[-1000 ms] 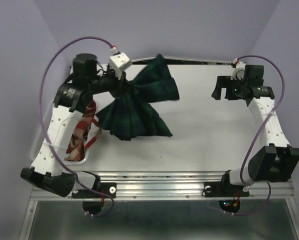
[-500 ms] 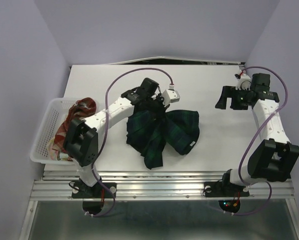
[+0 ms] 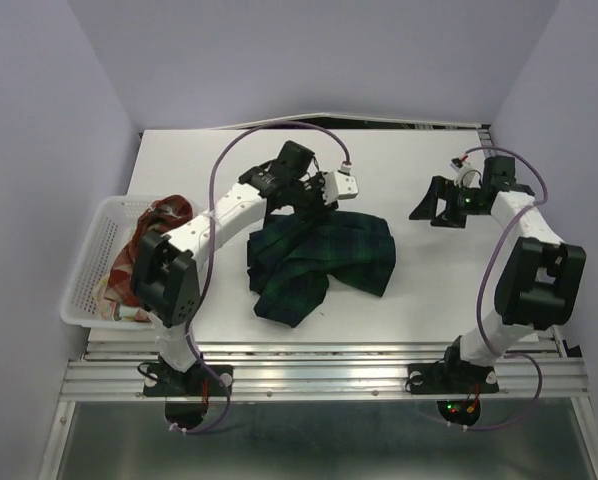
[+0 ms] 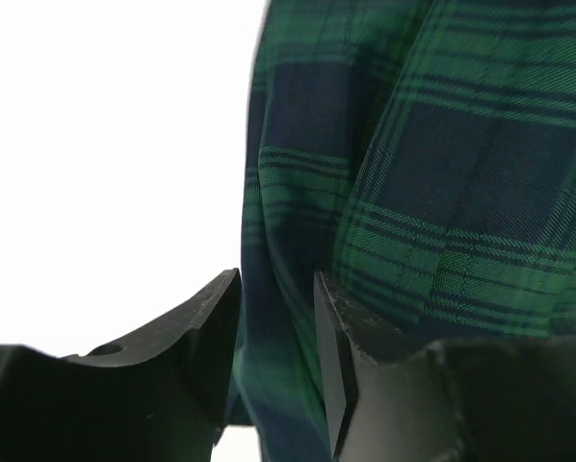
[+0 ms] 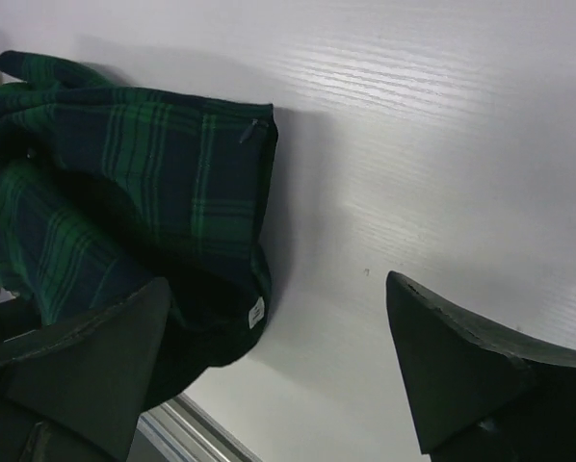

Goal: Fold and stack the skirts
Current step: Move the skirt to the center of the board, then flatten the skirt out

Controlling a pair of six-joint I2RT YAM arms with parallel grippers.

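Note:
The dark green-navy plaid skirt [image 3: 319, 262] lies bunched in loose folds on the middle of the white table. My left gripper [image 3: 309, 205] hangs over its far edge. In the left wrist view the fingers [image 4: 211, 318] stand parted, and a fold of the skirt [image 4: 461, 173] still runs between them at the left gripper [image 4: 275, 279]. My right gripper [image 3: 431, 208] is open a little to the right of the skirt, facing it. Between its tips [image 5: 278, 284] are the skirt's edge and bare table, with the rest of the skirt [image 5: 134, 173] to their left. A red-and-cream plaid skirt [image 3: 164, 213] lies heaped in the basket.
The white mesh basket [image 3: 84, 270] stands at the table's left edge. A metal rail [image 3: 319, 365] runs along the near edge. Purple walls close in the table at the back and both sides. A small white label [image 5: 256, 310] shows at the skirt's near corner.
My left arm swung from the back left to the table's middle and lowered the dark plaid skirt onto it. Its jaws have parted. My right gripper shifted slightly left toward the skirt.

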